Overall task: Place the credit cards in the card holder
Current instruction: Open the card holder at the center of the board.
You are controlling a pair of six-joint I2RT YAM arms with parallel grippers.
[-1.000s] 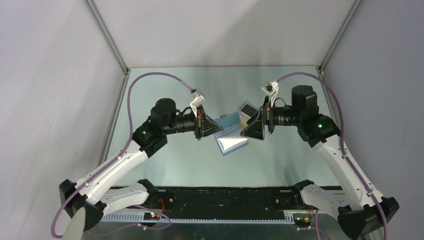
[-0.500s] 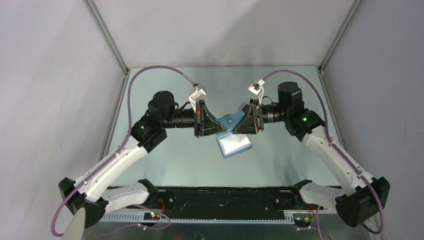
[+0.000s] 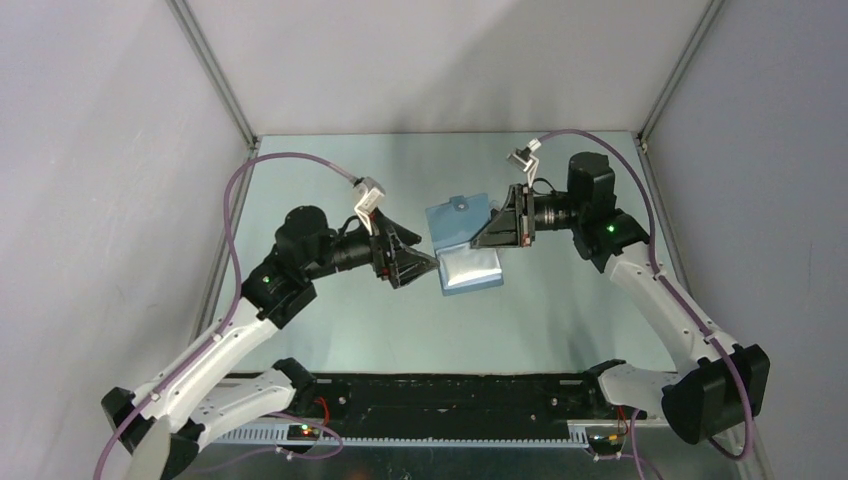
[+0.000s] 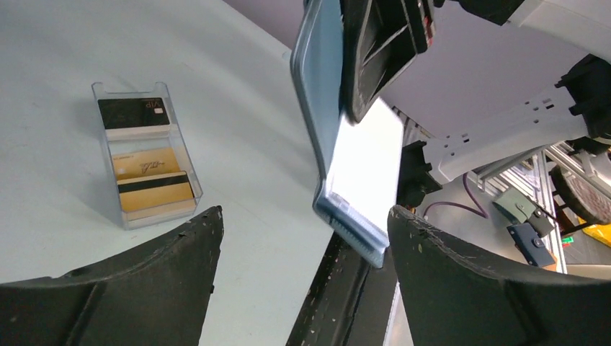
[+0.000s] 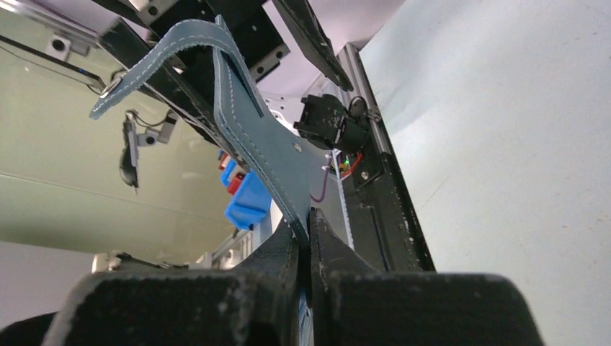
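The blue card holder (image 3: 456, 222) hangs open above the table, its shiny clear inner leaf (image 3: 470, 270) drooping below. My right gripper (image 3: 480, 240) is shut on it, and the right wrist view shows the jaws (image 5: 308, 216) pinching the blue flap (image 5: 252, 137). My left gripper (image 3: 428, 264) is open just left of the holder and holds nothing. In the left wrist view the card holder (image 4: 317, 108) hangs ahead of the open gripper (image 4: 304, 216). The credit cards lie in a clear tray (image 4: 189, 167): a black card (image 4: 133, 113), a yellow card (image 4: 148, 162) and a striped yellow card (image 4: 155, 191).
The clear tray stands on the pale table (image 4: 86, 43) beyond the holder; the top view does not show it. A black rail (image 3: 450, 395) runs along the near edge between the arm bases. Grey walls close in the left, right and back sides.
My left gripper has opened, let go of the holder and drawn back to the left. My right gripper has shut on the holder, which now hangs from it alone.
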